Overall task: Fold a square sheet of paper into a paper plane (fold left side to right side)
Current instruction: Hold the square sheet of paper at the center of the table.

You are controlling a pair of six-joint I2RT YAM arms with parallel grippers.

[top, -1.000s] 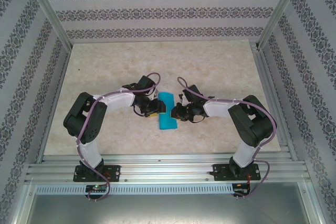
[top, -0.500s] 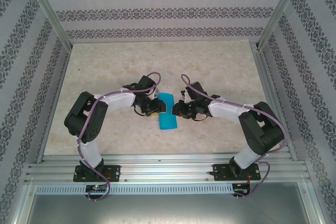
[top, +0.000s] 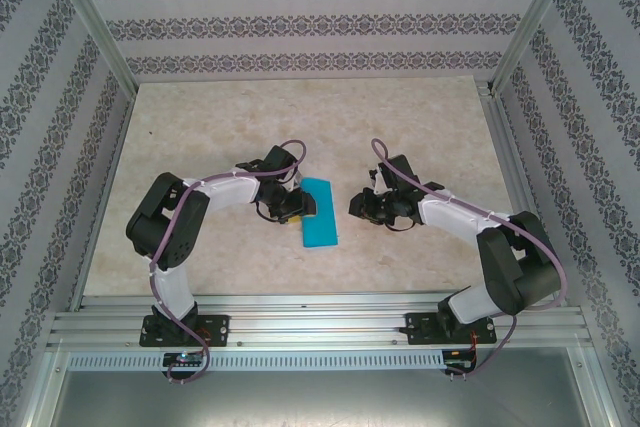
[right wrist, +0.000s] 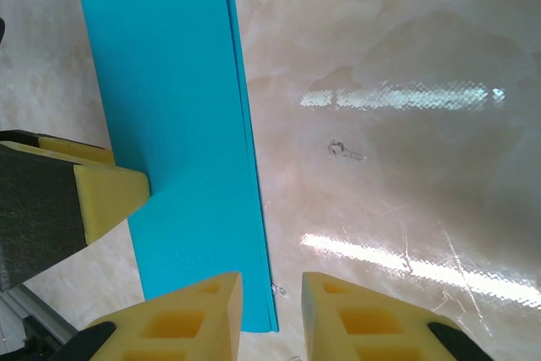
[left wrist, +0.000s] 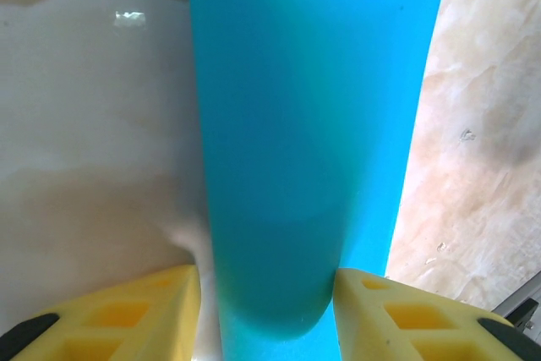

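Paper sheet (top: pixel 322 219) on table (top: pixel 230 117); left gripper (top: pixel 302 205) at its left edge, right gripper (top: pixel 357 207) apart, rightward.

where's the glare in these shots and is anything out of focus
Right wrist view: two bright streaks of glare on the table beside the sheet of paper, which is sharp. Left wrist view: the table on the picture's left looks washed out and soft, with one small glint. Top external view: even light, no glare.

No readable text, label, number or sign appears anywhere.
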